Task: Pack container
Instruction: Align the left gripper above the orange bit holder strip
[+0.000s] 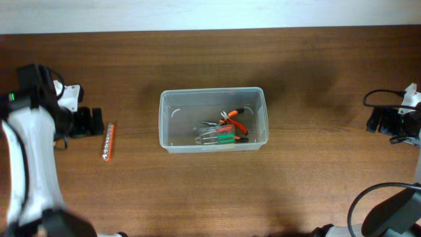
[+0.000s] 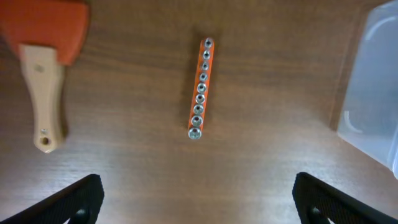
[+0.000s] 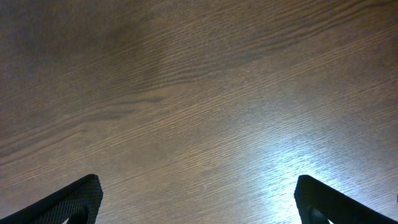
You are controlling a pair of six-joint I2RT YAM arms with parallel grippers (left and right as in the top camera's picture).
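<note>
The clear container (image 1: 166, 118) stands in the middle of the table, and its wall shows at the right edge of the left wrist view (image 2: 373, 87). Inside lie orange-handled pliers (image 1: 231, 119) and a clear pack with green pieces (image 1: 220, 135). An orange holder of silver bits (image 1: 107, 141) lies left of the container, seen lengthwise in the left wrist view (image 2: 200, 87). My left gripper (image 1: 89, 123) (image 2: 199, 190) is open just left of the holder, with nothing between its fingers. My right gripper (image 1: 380, 120) (image 3: 199, 186) is open over bare wood at the far right.
A tool with an orange head and a beige handle (image 2: 43, 68) lies on the table left of the bit holder; the left arm hides it in the overhead view. A pale strip (image 1: 210, 13) runs along the table's far edge.
</note>
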